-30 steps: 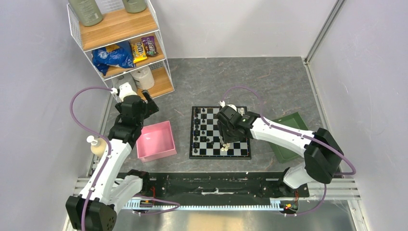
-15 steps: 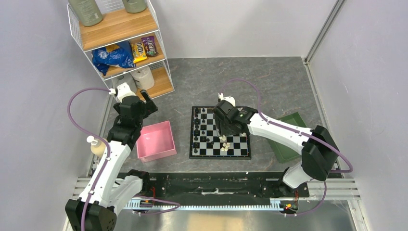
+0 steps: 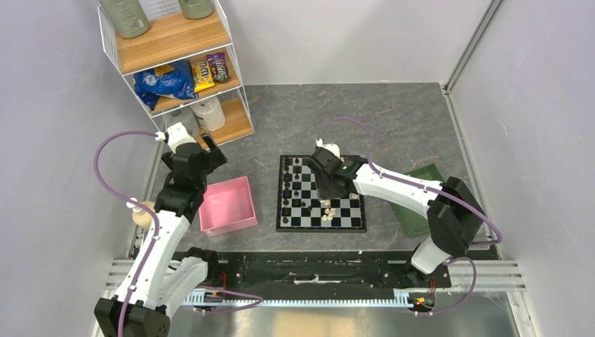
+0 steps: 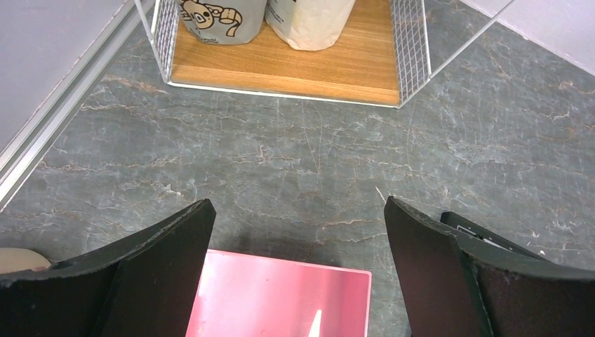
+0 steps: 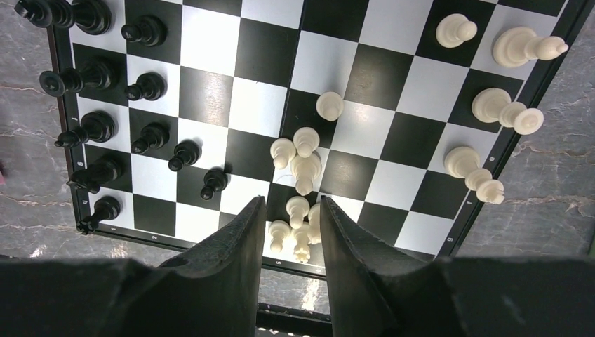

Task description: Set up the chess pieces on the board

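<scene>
The chequered board (image 3: 321, 228) lies mid-table. Black pieces (image 3: 295, 184) stand in its two left columns, also in the right wrist view (image 5: 144, 86). A cluster of white pieces (image 3: 328, 209) crowds the front middle squares (image 5: 305, 168); more white pieces (image 5: 491, 105) stand along the board's right edge. My right gripper (image 3: 326, 188) hovers over the board (image 5: 210, 35), its jaws (image 5: 292, 201) a little apart and empty, just above the white cluster. My left gripper (image 3: 217, 156) is wide open and empty (image 4: 298, 203) above the far edge of the pink tray.
The pink tray (image 3: 228, 203) sits left of the board, also in the left wrist view (image 4: 281, 295). A green tray (image 3: 414, 221) lies to the right, partly under my right arm. A wire shelf unit (image 3: 175, 56) with snacks and rolls stands at the back left (image 4: 281, 63).
My right gripper has moved slightly back over the board, away from the white pieces near the front edge. My left arm has barely moved.
</scene>
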Controlling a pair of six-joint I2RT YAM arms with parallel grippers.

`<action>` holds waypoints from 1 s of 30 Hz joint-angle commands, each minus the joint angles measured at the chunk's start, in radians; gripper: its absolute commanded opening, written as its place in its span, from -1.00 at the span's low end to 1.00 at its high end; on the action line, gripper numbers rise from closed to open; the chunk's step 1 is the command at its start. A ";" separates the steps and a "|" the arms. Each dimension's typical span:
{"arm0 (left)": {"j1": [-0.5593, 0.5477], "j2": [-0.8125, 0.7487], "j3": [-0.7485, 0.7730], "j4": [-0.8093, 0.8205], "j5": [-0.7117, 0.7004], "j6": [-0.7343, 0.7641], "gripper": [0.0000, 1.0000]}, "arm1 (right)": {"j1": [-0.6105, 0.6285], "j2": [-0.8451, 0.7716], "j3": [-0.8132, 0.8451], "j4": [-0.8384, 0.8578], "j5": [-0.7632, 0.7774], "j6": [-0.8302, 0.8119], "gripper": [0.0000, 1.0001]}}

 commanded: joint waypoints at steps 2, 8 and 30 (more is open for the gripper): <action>0.002 -0.002 -0.004 0.009 -0.028 0.037 0.99 | 0.001 0.024 0.013 0.017 -0.014 -0.007 -0.20; 0.002 0.016 -0.001 0.012 -0.019 0.033 0.99 | -0.006 0.042 0.009 0.015 -0.016 -0.012 -0.23; 0.002 0.039 -0.001 0.021 -0.025 0.036 0.99 | -0.035 0.065 0.003 0.025 -0.053 -0.036 -0.35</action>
